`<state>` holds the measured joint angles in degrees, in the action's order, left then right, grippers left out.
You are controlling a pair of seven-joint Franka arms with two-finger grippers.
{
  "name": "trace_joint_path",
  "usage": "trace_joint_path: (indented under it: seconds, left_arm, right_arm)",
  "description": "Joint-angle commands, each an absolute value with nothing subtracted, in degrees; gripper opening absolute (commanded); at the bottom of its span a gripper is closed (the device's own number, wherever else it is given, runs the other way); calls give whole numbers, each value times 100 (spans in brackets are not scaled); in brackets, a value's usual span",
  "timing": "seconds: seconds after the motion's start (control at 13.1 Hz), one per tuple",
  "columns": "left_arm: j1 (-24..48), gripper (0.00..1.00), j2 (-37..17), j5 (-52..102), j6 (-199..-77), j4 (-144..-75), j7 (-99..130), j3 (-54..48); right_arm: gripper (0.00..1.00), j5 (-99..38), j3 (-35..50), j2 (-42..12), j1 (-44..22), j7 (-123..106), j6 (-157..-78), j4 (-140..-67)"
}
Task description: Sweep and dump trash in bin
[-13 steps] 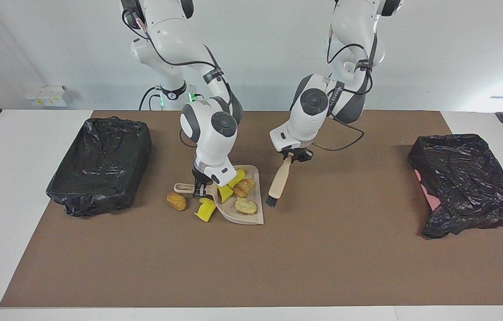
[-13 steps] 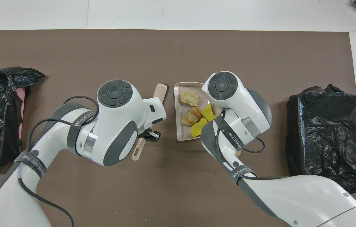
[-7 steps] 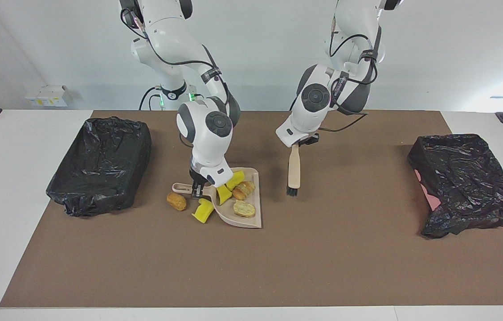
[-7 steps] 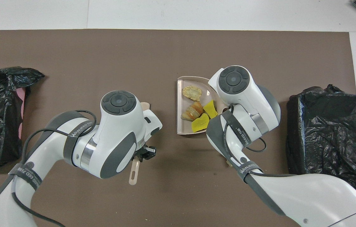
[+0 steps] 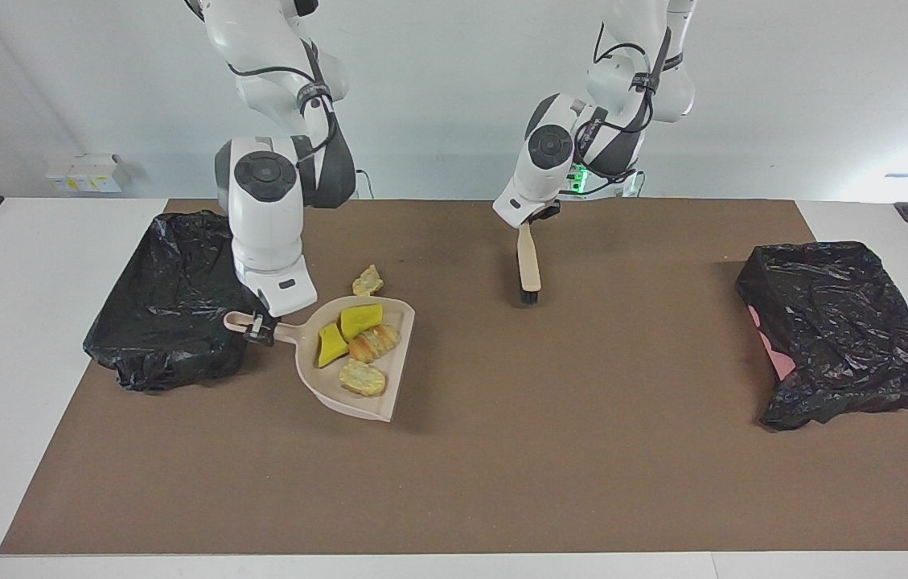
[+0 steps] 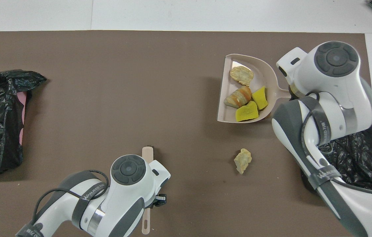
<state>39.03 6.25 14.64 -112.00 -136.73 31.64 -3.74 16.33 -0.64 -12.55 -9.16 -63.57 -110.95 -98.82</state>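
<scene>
My right gripper (image 5: 257,328) is shut on the handle of the beige dustpan (image 5: 386,381), held above the mat beside the black-bagged bin (image 5: 180,297) at the right arm's end. In the pan lie two yellow sponge chunks (image 5: 360,319), a striped pastry lump (image 5: 374,342) and a flat bread piece (image 5: 362,376); they also show in the overhead view (image 6: 243,98). One tan lump (image 5: 367,281) lies on the mat, nearer to the robots than the pan. My left gripper (image 5: 532,223) is shut on the beige brush (image 5: 530,264), which hangs bristles down over the mat.
A second black-bagged bin (image 5: 840,330) stands at the left arm's end of the table. The brown mat (image 5: 582,466) covers the table's middle. A small white box shows near the wall.
My right arm lifted the dustpan and carried it toward the bin at its end. A brown lump and a yellow chunk that lay beside the pan no longer show. My left arm drew the brush back toward the robots.
</scene>
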Motion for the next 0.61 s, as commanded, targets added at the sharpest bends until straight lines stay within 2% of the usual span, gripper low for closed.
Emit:
trace_joint_path:
  seconds: [0.0,0.31,0.54]
  left_arm:
    - [4235,0,1212,1756,-11531,-14299,3366,-290]
    - [4446,0,1222,1968,-11697,-14483,3735,-290]
    - [4412,0,1239,2162,-11952,-14599,3744,-281]
  right_arm:
    - [0,1512,-9,-696,-704,-6513,-10716,-10037]
    - [0,1556,-18,51,-221,-6933,-10161,-10194]
    - [0,1861,-35,657,288,-7259,-10116,-10826]
